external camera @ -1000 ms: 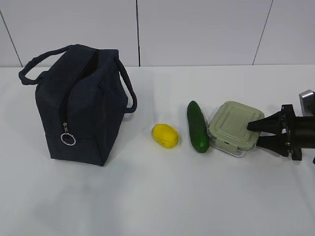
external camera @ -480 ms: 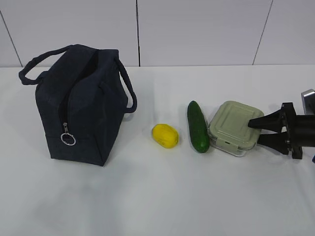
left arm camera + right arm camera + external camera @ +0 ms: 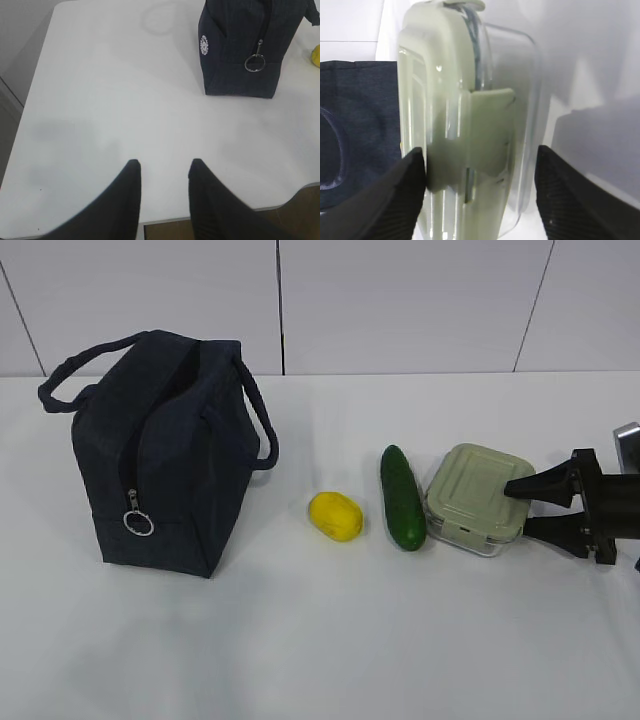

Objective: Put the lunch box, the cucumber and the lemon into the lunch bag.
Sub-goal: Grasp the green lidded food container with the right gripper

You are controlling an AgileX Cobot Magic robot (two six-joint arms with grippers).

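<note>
Lab-like test bench: bare white table [image 3: 300,640], plain panelled wall [image 3: 400,300].

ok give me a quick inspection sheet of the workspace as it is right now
surface: white table, bare between the items
lunch bag: upright at left, top appears unzipped, ring pull hanging on the end face
lemon: on the table, right of the bag
cucumber: lying between lemon and lunch box, apart from the lemon
lunch box: on the table, lid on
clutter: nothing seen
left gripper: open, over bare table, away from the bag
right gripper: open, fingers straddling the lunch box's right edge and side clip
cables: nothing seen
surroundings: white panelled wall behind
</note>
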